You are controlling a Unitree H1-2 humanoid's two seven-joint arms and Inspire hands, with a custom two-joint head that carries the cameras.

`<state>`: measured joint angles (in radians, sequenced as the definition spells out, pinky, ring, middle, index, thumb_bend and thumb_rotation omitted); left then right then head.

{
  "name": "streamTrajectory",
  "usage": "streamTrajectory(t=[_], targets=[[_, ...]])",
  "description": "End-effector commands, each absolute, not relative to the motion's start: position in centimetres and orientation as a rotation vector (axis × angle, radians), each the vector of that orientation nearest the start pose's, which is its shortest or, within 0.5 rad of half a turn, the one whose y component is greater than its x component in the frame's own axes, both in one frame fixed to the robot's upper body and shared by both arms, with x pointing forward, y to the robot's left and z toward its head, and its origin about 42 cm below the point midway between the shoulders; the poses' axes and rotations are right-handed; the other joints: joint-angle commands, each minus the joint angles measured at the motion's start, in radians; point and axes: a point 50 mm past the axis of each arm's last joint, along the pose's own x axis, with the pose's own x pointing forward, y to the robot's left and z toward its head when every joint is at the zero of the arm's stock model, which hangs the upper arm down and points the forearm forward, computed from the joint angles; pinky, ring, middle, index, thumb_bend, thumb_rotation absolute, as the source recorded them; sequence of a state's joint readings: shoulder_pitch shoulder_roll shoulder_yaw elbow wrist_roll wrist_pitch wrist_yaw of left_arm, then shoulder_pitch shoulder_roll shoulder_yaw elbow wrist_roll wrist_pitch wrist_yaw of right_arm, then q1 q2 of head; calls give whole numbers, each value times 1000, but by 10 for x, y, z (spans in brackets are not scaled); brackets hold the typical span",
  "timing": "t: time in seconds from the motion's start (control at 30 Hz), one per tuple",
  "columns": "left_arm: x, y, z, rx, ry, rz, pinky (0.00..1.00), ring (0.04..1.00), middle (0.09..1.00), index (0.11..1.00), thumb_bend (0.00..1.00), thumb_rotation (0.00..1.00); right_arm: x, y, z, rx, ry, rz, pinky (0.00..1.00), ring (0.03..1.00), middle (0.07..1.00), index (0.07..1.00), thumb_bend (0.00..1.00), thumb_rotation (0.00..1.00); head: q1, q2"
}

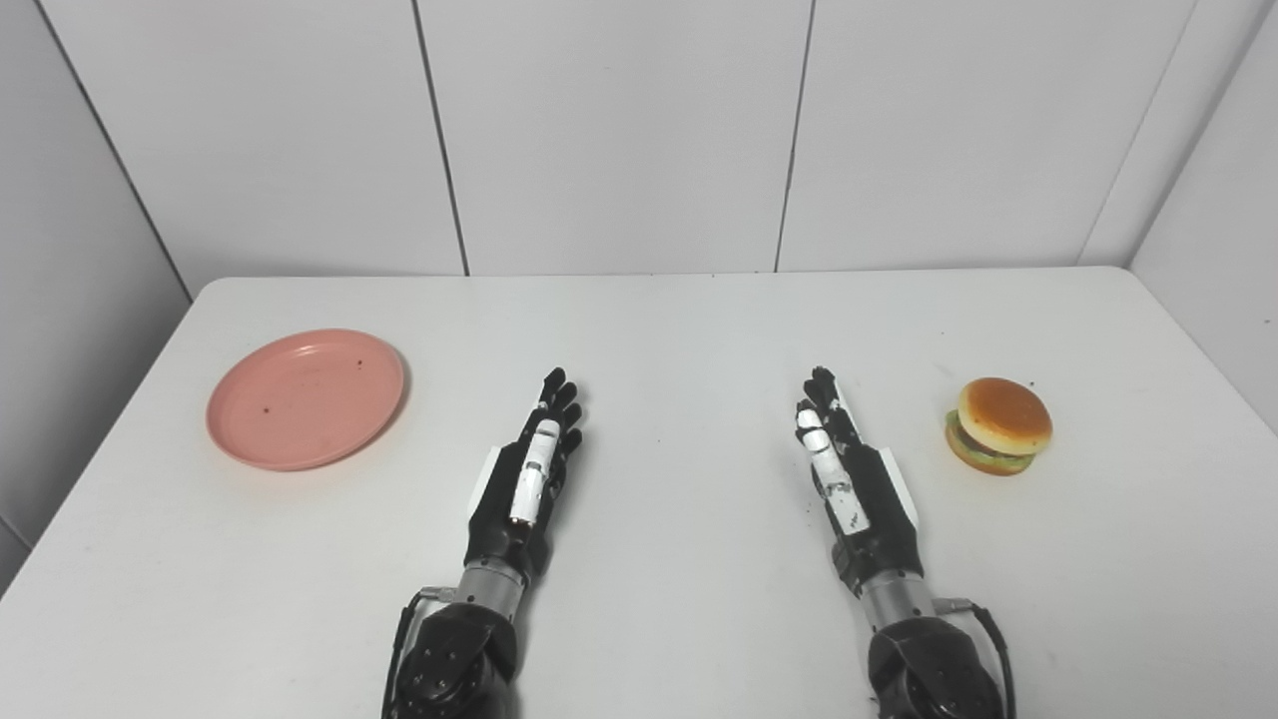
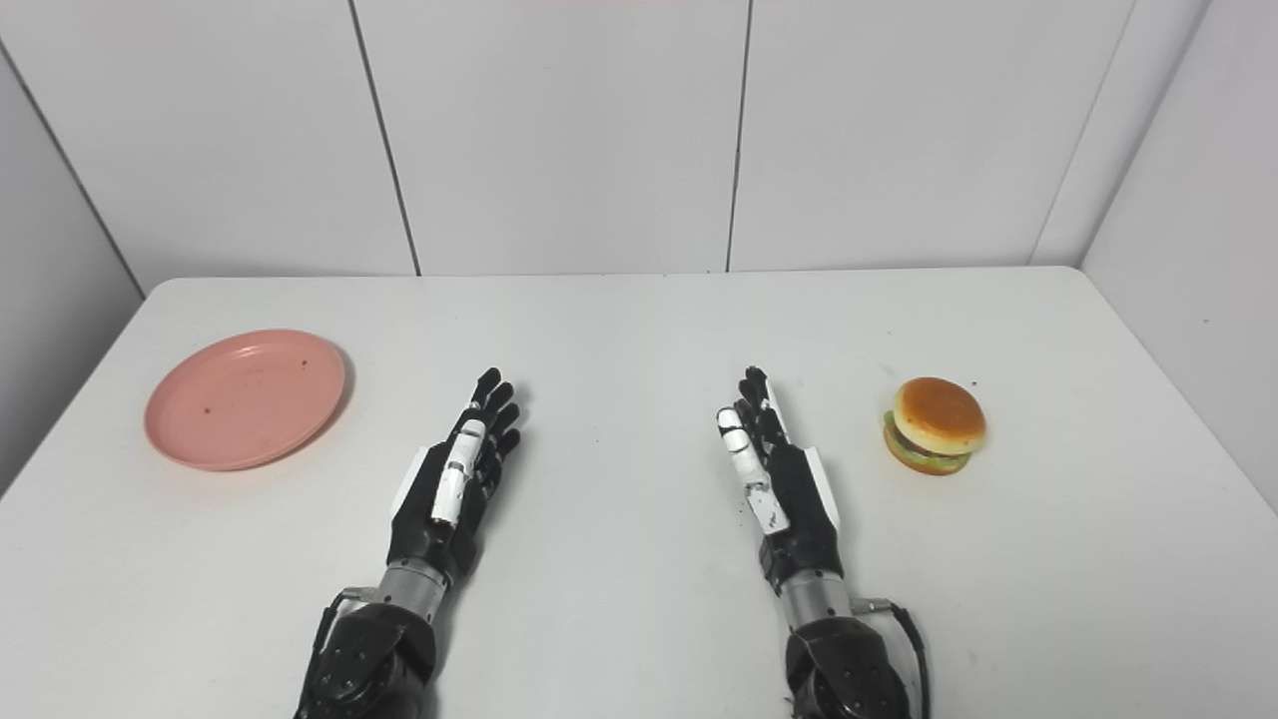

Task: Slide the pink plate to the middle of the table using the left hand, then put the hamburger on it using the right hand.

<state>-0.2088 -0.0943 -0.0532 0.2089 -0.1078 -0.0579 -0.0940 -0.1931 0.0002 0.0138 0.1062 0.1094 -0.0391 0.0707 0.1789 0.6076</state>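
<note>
The pink plate (image 1: 306,398) lies on the white worktop (image 1: 679,330), well off to the left of the left robot hand (image 1: 529,469). The hamburger (image 1: 998,426) sits just right of the right robot hand (image 1: 849,469). Both robot hands are turned on their sides, fingers extended, holding nothing.

This looks like a robot test room, not a home. A plain white table (image 1: 699,330) stands in a corner of bare white wall panels (image 1: 619,130). On it are only a toy hamburger (image 1: 998,426) and a pink plate (image 1: 306,398).
</note>
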Motion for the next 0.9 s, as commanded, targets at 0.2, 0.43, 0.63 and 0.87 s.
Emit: streamTrajectory(t=[0.2, 0.43, 0.63, 0.87], targets=[[343, 106, 87, -143, -24, -179, 1000, 1000, 995, 972, 135, 1000, 347, -210, 128, 165, -146, 108, 1000, 1000, 1000, 1000, 522, 813, 97, -36], [349, 115, 93, -189, -60, -156, 1000, 1000, 991, 971, 169, 1000, 351, -212, 122, 195, -155, 107, 1000, 1000, 1000, 1000, 562, 769, 107, -55], [356, 132, 126, -213, -127, -129, 931, 954, 955, 933, 159, 1000, 351, -210, 123, 195, -147, 114, 1000, 1000, 1000, 1000, 572, 777, 104, -59], [369, 170, 165, -200, -114, 14, 808, 832, 815, 775, 276, 741, 352, -207, 124, 188, -140, 122, 1000, 1000, 1000, 1000, 583, 767, 111, -62]])
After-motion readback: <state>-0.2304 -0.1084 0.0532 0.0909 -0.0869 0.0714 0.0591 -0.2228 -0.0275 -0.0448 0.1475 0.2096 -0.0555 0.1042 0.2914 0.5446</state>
